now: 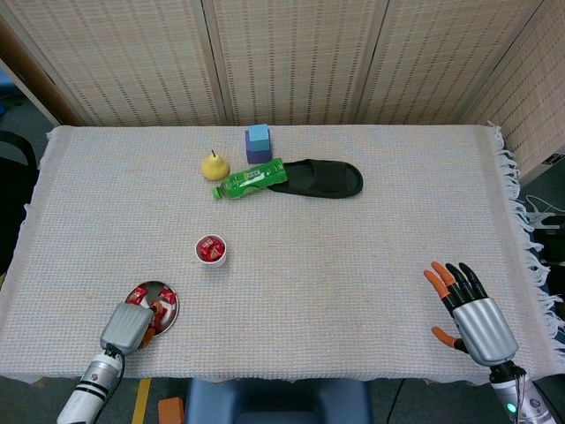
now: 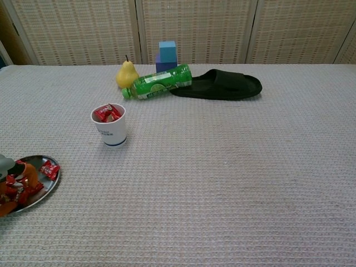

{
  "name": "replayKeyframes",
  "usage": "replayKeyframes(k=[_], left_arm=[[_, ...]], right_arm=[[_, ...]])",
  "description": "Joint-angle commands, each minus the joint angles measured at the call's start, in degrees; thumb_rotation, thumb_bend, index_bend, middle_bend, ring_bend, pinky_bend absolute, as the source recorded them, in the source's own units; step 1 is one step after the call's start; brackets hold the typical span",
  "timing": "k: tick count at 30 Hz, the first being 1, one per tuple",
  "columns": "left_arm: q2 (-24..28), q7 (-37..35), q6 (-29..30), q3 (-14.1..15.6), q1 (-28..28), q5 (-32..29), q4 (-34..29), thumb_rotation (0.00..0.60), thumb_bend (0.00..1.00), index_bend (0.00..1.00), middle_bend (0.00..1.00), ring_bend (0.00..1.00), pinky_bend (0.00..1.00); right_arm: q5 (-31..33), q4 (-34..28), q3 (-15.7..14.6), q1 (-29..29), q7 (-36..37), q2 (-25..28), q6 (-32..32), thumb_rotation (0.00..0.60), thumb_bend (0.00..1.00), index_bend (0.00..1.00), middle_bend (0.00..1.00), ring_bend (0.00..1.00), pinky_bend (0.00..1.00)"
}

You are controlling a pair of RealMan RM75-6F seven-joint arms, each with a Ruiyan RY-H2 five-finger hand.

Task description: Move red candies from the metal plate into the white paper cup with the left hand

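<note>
The left hand [image 1: 129, 325] is hovering over the near edge of the metal plate [image 1: 168, 295] at the front left corner of the surface [image 1: 353, 256], placed there because the plate is where the red candies [image 2: 49, 168] are lying. In the chest view the orange-tipped fingers [image 2: 29, 173] are curling down among the wrappers at the plate's left side, and something red is showing against them, but whether they are actually clamped on a candy or only resting among the pile cannot be told from either view. One candy is sitting apart on the bare right part of the plate. The white paper cup [image 2: 110, 127] is standing upright, well apart from the plate, further back and to the right, and it is already holding several red candies at its rim, so the task is looking partly done with more left on the plate. The right hand [image 1: 468, 314] is resting idle at the front right, fingers spread apart and holding nothing, kept well out of the way since the job belongs to the left hand alone. A pear [image 1: 214, 165], a green bottle [image 1: 250, 178] lying on its side, a blue block [image 1: 258, 142] and a black slipper [image 1: 320, 178] are lying grouped toward the back, clear of the short path from plate to cup.
</note>
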Motion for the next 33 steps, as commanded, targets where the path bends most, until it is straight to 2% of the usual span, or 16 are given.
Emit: replayKeyframes(k=[1,13,25,33], left_arm=[[-0.07,0.09,-0.12,0.00,-0.06,0.02,0.02,0.600,0.39,0.39,1.00,1.00,1.00],[-0.40,0.12,-0.85,-0.15,-0.23,-0.47,0.89,0.600,0.39,0.47,1.00,1.00,1.00],[-0.39,-2.30,-0.10,-0.18,-0.16,1.73,1.48,0.600,0.50,0.55,1.00,1.00,1.00],[-0.23,-2.67,0.35,-0.43,-0.06,2.34,1.76,0.600,0.51,0.56,1.00,1.00,1.00]], right_arm=[[0.01,0.00,0.00,-0.01,-0.04,0.00,0.00,0.600,0.06,0.00,0.00,0.00,0.00],[0.00,-0.02,0.02,-0.15,-0.10,0.03,0.18,0.600,0.06,0.00,0.00,0.00,0.00],[-0.06,-0.13,-0.07,-0.21,-0.32,0.06,0.11,0.600,0.06,0.00,0.00,0.00,0.00],[0.00,-0.15,-0.04,-0.24,-0.33,0.09,0.10,0.600,0.06,0.00,0.00,0.00,0.00]])
